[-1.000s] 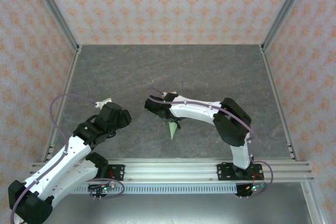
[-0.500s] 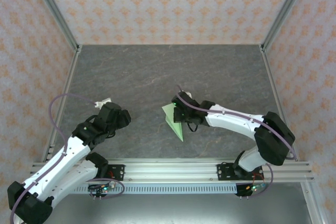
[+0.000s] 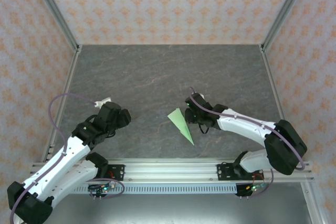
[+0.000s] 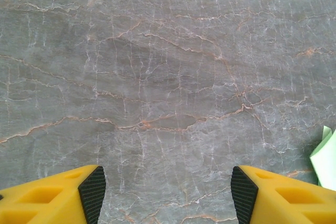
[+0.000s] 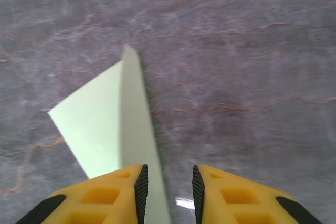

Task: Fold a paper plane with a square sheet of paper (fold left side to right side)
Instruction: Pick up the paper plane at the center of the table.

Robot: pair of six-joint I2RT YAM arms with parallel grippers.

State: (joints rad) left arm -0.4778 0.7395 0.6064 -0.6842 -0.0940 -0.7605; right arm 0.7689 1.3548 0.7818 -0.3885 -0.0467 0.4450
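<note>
The square sheet of paper [image 3: 180, 124], pale green, lies on the table folded into a narrow pointed dart, its tip toward the near edge. In the right wrist view the paper [image 5: 105, 124] shows a long crease. One folded strip runs down between the jaws, close to the left pad. My right gripper [image 5: 169, 178] hangs just over that strip with its jaws apart and a clear gap, so it is open. From above, the right gripper [image 3: 191, 110] sits at the paper's right side. My left gripper [image 4: 168, 184] is partly open over bare table, with a paper corner [image 4: 326, 157] at the right edge.
The grey marbled table [image 3: 157, 72] is walled by patterned panels with metal posts at the corners. A metal rail [image 3: 173, 169] with both arm bases runs along the near edge. The left arm [image 3: 84, 135] rests at the near left.
The right arm swung to the right, taking the folded paper along. Its jaws then parted, leaving the paper flat on the table. The left arm has not moved.
</note>
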